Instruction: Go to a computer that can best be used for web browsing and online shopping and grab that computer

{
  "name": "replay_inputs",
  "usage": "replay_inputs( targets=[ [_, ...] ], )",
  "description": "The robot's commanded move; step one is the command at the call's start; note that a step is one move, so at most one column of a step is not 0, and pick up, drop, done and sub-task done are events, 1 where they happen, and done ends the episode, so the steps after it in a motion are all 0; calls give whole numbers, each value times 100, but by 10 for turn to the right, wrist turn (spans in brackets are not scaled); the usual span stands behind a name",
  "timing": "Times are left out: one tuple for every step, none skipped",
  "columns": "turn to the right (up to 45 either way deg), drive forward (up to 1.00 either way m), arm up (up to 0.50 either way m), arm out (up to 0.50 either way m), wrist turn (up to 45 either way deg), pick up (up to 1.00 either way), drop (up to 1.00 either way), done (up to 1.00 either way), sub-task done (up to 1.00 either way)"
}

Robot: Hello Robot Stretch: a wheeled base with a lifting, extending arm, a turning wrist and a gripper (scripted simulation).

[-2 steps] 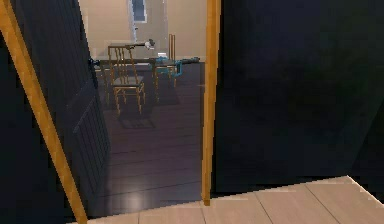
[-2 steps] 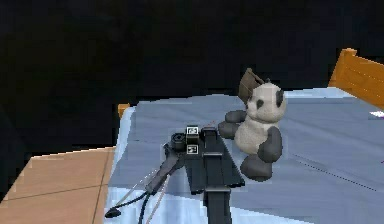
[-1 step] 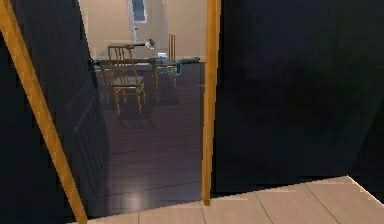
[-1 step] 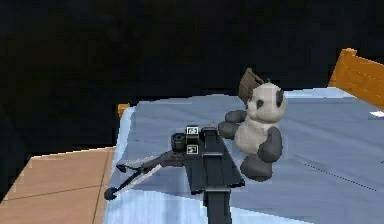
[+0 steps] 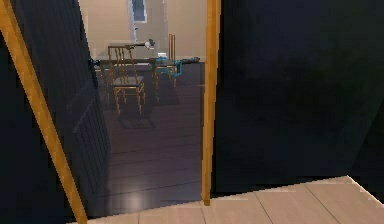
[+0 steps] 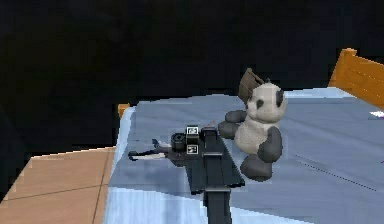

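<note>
- Computer: I can't confirm it. My best guess is one of the small blobs (image 5: pixel 176 65) on the tabletop (image 5: pixel 140 60) in the far room, forward view. They're too small to name, so I can't call its long axis either.
- End effector (image 6: pixel 142 152): it sits at the far end of the arm (image 6: pixel 215 178), out over the bed (image 6: pixel 320 160). I can't tell how its fingers stand or whether it has hold of anything.
- Key relation: the tabletop lies well ahead of the base, while the arm reaches off to the side over the bed. The end effector is nowhere near the target, so I judge this is a driving job first and a reach later.
- The path ahead runs between the dark door (image 5: pixel 60 110) on the forward view's left and the wooden door frame (image 5: pixel 211 100). A dark wall (image 5: pixel 300 90) closes off the right. It looks like a tight gap for the base.
- Past the frame, a chair (image 5: pixel 127 82) stands on the near side of the tabletop and could block the approach.
- Around the arm: a panda toy (image 6: pixel 258 125) sits upright on the bed just beside the arm, with the headboard (image 6: pixel 360 75) farther along. I'd pull the arm in before rolling, or it may snag the toy or the frame.
</note>
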Motion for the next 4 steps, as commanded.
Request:
replay_inputs(
  targets=[
    [0, 0, 0, 0, 450, 0, 0, 0, 0],
    [0, 0, 0, 0, 60, 0, 0, 0, 0],
    [0, 0, -30, 0, 0, 0, 0, 0, 0],
    [0, 0, 0, 0, 0, 100, 0, 0, 0]
  ],
)
